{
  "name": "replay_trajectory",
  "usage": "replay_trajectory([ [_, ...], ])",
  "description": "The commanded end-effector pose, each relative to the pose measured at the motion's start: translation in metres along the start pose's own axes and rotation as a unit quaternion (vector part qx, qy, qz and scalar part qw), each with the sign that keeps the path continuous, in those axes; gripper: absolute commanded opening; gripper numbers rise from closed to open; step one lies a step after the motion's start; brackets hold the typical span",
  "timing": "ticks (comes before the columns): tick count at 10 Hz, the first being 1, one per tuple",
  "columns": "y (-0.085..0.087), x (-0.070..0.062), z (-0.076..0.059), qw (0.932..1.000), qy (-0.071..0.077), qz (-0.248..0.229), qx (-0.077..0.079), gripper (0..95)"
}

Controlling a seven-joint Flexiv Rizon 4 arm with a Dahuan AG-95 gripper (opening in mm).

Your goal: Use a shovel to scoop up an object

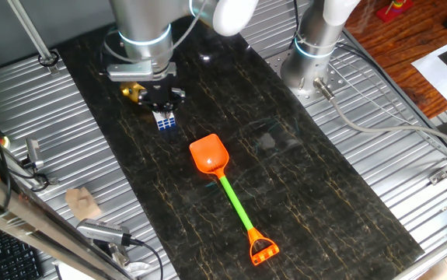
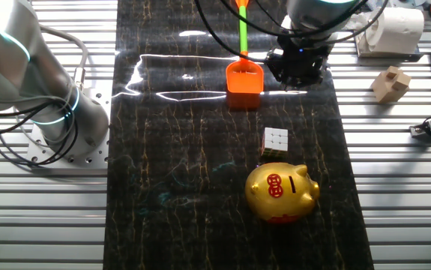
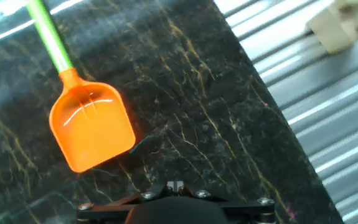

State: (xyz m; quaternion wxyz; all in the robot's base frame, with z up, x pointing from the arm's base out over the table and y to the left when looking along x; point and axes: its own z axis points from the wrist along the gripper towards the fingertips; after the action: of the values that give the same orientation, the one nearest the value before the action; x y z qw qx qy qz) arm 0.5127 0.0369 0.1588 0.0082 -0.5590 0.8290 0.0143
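the piggy bank (image 2: 281, 192) is sitting beside the cube (image 2: 275, 140), the shovel (image 2: 243, 75) lying beyond, while the gripper (image 2: 297, 67) is hovering, its jaws closed.

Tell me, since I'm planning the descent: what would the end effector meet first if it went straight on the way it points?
Probably bare black tabletop. In the hand view the shovel's blade lies off to one side, not dead ahead, though depth is unclear.

Illumination is bright and even. Overhead glare streaks the glossy black marble-patterned tabletop (image 2: 163, 67). The hand view is soft, blurring the pale wooden block (image 3: 343, 25).
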Motion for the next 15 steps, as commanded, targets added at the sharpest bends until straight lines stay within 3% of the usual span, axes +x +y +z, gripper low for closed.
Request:
replay_trajectory([
  [1, 0.040, -0.035, 0.010, 0.9995, 0.016, -0.023, 0.016, 0.0],
  [3, 0.080, -0.077, 0.020, 0.9993, 0.029, -0.012, 0.022, 0.0],
  [4, 0.086, -0.085, 0.024, 0.9994, 0.027, -0.008, 0.021, 0.0],
  [5, 0.102, -0.112, 0.035, 0.9994, 0.026, 0.002, 0.021, 0.0],
  [7, 0.110, -0.142, 0.041, 0.9992, 0.030, 0.016, 0.020, 0.0],
  [9, 0.111, -0.146, 0.050, 0.9995, 0.025, 0.003, 0.021, 0.0],
  [15, 0.111, -0.146, 0.051, 0.9990, 0.029, -0.025, 0.023, 0.0],
])
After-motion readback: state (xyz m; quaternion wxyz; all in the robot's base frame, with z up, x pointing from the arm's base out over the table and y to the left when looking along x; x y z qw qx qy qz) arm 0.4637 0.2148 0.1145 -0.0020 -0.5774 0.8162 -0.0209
